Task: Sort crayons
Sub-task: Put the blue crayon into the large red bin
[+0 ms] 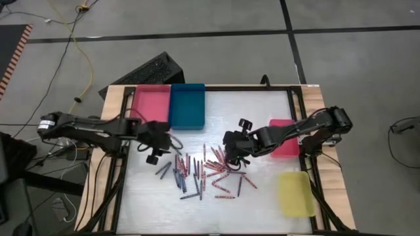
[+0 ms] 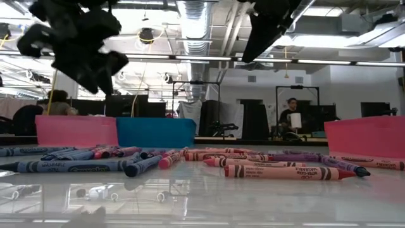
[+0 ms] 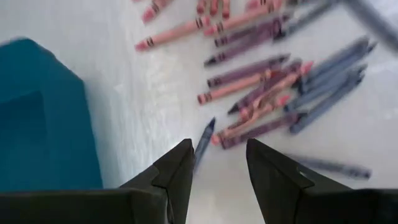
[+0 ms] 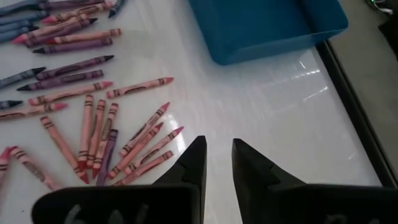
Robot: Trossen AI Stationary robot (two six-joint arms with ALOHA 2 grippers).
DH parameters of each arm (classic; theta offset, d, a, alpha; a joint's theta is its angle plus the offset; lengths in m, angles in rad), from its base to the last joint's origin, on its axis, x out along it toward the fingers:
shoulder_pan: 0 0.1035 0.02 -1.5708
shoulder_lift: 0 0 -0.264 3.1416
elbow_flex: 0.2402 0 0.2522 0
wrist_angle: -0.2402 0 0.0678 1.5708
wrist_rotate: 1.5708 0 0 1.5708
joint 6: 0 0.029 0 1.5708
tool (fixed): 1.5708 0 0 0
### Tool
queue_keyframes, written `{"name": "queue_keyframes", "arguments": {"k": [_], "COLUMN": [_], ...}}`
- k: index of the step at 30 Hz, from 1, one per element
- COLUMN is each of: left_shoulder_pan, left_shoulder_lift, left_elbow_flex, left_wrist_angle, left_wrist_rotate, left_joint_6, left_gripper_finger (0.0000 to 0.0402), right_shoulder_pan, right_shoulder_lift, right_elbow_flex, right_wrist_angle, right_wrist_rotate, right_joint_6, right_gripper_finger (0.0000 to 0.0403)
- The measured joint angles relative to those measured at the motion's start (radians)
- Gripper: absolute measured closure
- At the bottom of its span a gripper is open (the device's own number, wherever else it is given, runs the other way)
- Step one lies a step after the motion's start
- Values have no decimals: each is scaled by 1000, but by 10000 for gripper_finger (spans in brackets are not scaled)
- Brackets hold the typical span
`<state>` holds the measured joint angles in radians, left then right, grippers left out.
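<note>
Several dozen crayons (image 1: 203, 174), red, pink, purple and grey-blue, lie loose on the white table top; they also show in the low view (image 2: 190, 161). My left gripper (image 1: 172, 141) hangs open above the pile's left side, near the blue tray (image 1: 187, 105). In the left wrist view its fingertips (image 3: 217, 158) stand above one blue crayon (image 3: 203, 142) without touching it. My right gripper (image 1: 230, 155) hangs above the pile's far right part, open by a narrow gap and empty (image 4: 219, 158), with red crayons (image 4: 140, 140) lying beside it.
A pink tray (image 1: 152, 105) stands beside the blue one at the far left. A pink-red tray (image 1: 286, 143) stands at the right edge, partly under the right arm, and a yellow tray (image 1: 295, 193) at the near right. Bare table lies along the near edge.
</note>
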<state>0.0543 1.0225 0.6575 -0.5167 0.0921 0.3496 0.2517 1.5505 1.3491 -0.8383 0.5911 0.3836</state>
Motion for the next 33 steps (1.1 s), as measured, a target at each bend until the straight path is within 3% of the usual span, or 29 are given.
{"name": "queue_keyframes", "arguments": {"k": [13,26,29,33], "left_shoulder_pan": [97,130,130,129], "left_shoulder_lift": [259,470,486,484], "left_elbow_flex": [0,6,8,7], "left_wrist_angle": [60,93,85,81], "left_wrist_rotate": [41,9,2,-2], "left_joint_6": [179,224,220,203], "left_gripper_finger": [260,263,289,363], "right_shoulder_pan": [16,16,17,17], "right_shoulder_lift": [0,0,0,0], "right_elbow_flex": [0,0,0,0], "right_wrist_angle": [-15,-14,-14,-13], "right_wrist_rotate": [10,12,12,12], "right_joint_6": [0,0,0,1], "right_gripper_finger": [331,331,331,331]}}
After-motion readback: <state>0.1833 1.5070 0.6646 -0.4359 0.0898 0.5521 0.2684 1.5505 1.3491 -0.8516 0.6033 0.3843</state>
